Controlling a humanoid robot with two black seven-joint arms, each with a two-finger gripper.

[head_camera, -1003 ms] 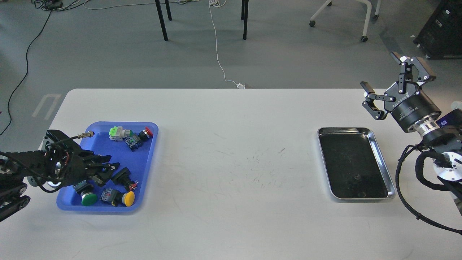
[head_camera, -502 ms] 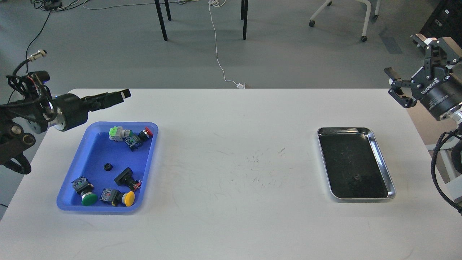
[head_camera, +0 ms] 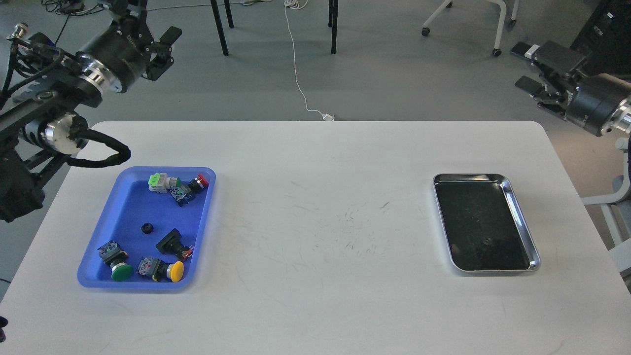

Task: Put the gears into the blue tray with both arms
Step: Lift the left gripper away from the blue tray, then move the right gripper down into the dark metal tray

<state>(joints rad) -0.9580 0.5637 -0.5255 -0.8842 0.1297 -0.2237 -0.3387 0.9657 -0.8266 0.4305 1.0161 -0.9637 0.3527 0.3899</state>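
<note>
While both arms hang raised, left pincer (head_camera: 148, 37) and right pincer (head_camera: 530, 66) gape, holding nothing.

Head cam – fwd, down, table (head_camera: 315, 305)

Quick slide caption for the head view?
One gear in the blue tray, one left in the metal tray; arms raised.

Desk (head_camera: 315, 207) centre wide open between blue tray (head_camera: 129, 197) at left and silver tray (head_camera: 523, 217) at right. Blue tray crowded along far and near ends by push-buttons (head_camera: 177, 185); bare floor left around gear (head_camera: 146, 228) mid-tray. Second gear (head_camera: 487, 241) seen alone in silver tray, approach from above unobstructed. Left claw (head_camera: 148, 22) raised at upper left, right claw (head_camera: 530, 66) at upper right, both clear of desk.
</note>
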